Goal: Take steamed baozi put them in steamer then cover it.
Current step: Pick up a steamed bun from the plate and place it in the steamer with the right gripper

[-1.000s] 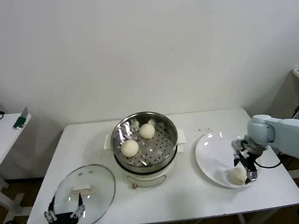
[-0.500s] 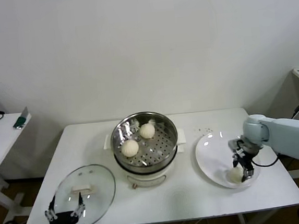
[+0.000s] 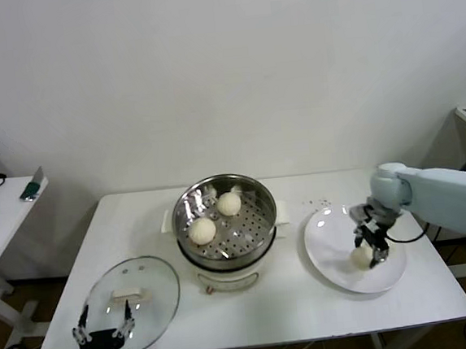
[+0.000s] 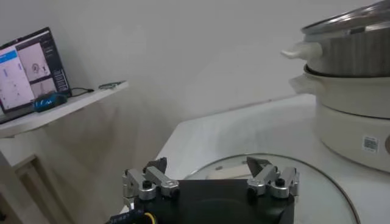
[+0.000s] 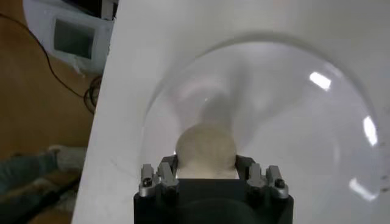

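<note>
R gripper (image 3: pixel 365 250) is over the white plate (image 3: pixel 330 252) at the table's (image 3: pixel 310 306) right side, fingers pinched on 1 baozi (image 3: pixel 360 256). Wrist view: that bun (image 5: pixel 205 147) sits between the 2 fingers, plate (image 5: pixel 317 152) under it; can't tell if it's touching the plate or just off it. Bun is round, so no long axis to speak of.

Steamer (image 3: pixel 226 228) stands upright mid-table, open top, steel pot on cream base w/ side handles pointing left and right. 2 more buns on its perforated tray: 1 toward the front-left (image 3: pixel 202 229), 1 toward the back (image 3: pixel 230 203), close but apart.

Cover (image 3: pixel 132 303) lies flat at the table's front-left corner, handle side up; its cream bar handle (image 3: pixel 130 295) runs roughly left-right.

L gripper (image 3: pixel 100 331) is parked at the cover's near edge, fingers spread wide, nothing between them. L wrist view shows the same spread fingers (image 4: pixel 146 181) above the glass rim (image 4: pixel 317 173), w/ the steamer (image 4: pixel 347 91) beyond.
</note>
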